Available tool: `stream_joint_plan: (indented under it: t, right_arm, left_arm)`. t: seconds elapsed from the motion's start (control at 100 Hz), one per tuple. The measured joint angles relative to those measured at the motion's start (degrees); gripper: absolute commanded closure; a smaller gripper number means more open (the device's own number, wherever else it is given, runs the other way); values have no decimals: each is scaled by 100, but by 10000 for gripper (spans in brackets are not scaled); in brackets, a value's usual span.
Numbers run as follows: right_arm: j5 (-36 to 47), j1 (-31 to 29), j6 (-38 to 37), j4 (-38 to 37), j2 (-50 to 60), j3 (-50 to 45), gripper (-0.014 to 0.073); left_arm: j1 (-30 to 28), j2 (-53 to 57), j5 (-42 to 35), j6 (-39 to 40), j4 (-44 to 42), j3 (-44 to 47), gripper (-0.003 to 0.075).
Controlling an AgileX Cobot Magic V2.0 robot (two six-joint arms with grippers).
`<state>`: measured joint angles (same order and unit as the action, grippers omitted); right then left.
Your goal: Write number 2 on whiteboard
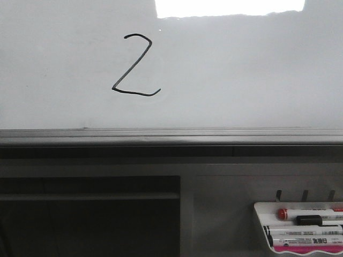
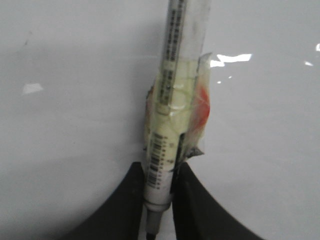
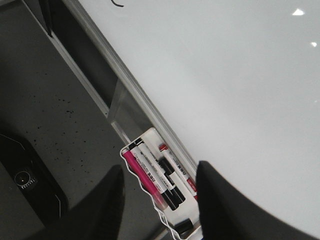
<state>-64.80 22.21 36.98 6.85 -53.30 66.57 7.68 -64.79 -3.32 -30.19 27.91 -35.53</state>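
Fingers of my left gripper (image 2: 159,200) pinch one taped marker (image 2: 170,115); right gripper (image 3: 159,200) spread, empty; only front view shows whole number 2 (image 1: 134,65) on whiteboard (image 1: 241,75)

We read one clear sign: a black hand-drawn 2 (image 1: 135,65) on the whiteboard (image 1: 241,80), left of the middle in the front view. The marker (image 2: 167,125) in the left wrist view bears a barcode and a line of small print along its barrel, too blurred for us to read. The markers (image 1: 305,231) in the tray (image 1: 261,225) carry printed labels as well, but we cannot make out the characters.
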Motion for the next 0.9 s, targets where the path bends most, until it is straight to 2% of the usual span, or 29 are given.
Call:
stream_joint_plan:
  t: [0.42, 0.49, 0.6, 0.69, 0.79, 0.9]
  right_arm:
    - [9, 0, -13, 0, 0, 0, 302]
    - [9, 0, -13, 0, 0, 0, 302]
    - [9, 0, -13, 0, 0, 0, 302]
    - [9, 0, -22, 0, 0, 0, 302]
    - [9, 0, -22, 0, 0, 0, 302]
    - [9, 0, -204, -98, 9, 0, 302]
  left_arm:
    - [-9, -407, 57, 0, 61, -168, 646]
    - [-9, -407, 68, 0, 61, -168, 589]
    - [-9, -407, 144, 0, 61, -206, 409]
    - [-9, -412, 227, 0, 61, -238, 319]
    - [-22, -401, 332, 0, 61, -297, 310]
    - [-177, -198, 967, 0, 61, -401, 310]
